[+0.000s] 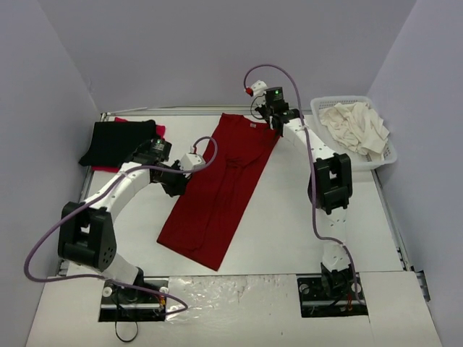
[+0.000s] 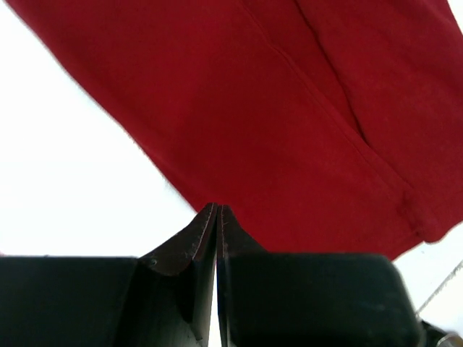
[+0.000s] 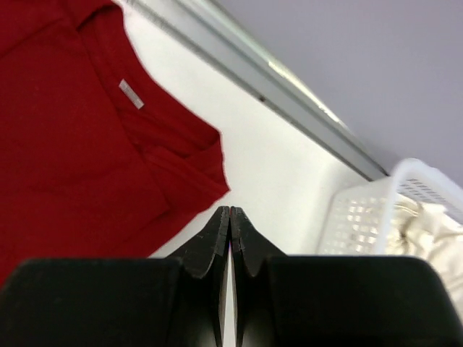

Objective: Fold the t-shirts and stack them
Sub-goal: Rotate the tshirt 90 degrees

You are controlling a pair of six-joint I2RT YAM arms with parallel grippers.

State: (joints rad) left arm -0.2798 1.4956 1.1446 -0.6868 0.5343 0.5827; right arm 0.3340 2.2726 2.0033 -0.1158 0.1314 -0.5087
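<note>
L end effector (image 2: 218,210), R end effector (image 3: 229,211): both closed, empty. Rec: open, pinch dark red t-shirt (image 1: 221,188) edge evenly.

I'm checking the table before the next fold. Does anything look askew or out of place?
The dark red t-shirt lies slanted across the table, not square to its edges. At the far left, a bright red shirt pokes out unevenly beneath the black shirt. Cream-white shirts sit crumpled in the basket. Nothing looks damaged.

Spread t-shirt (image 1: 221,195) between folded stack (image 1: 116,141), left, and basket (image 1: 340,100), right
</note>
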